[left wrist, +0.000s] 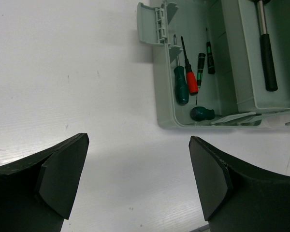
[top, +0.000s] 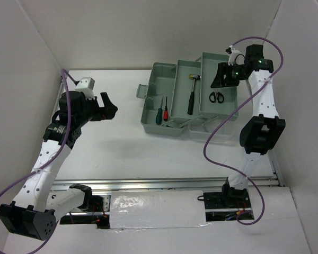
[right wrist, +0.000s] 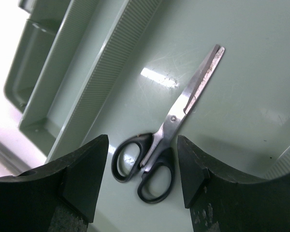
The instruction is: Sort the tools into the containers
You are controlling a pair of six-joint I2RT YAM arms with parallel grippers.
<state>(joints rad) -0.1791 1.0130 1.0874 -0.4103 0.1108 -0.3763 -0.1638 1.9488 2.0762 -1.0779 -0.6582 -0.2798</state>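
Plainly the right gripper [right wrist: 142, 166] gapes over scissors [right wrist: 172, 120] (loose in a tray [right wrist: 246, 92]) — left gripper [left wrist: 139, 166] likewise.

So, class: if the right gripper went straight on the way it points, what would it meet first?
Most likely the scissors, lying in the tray under the open right gripper; depth is unclear.

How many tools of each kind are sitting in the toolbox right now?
Screwdrivers: 5
Hammer: 1
Scissors: 1
Total: 7
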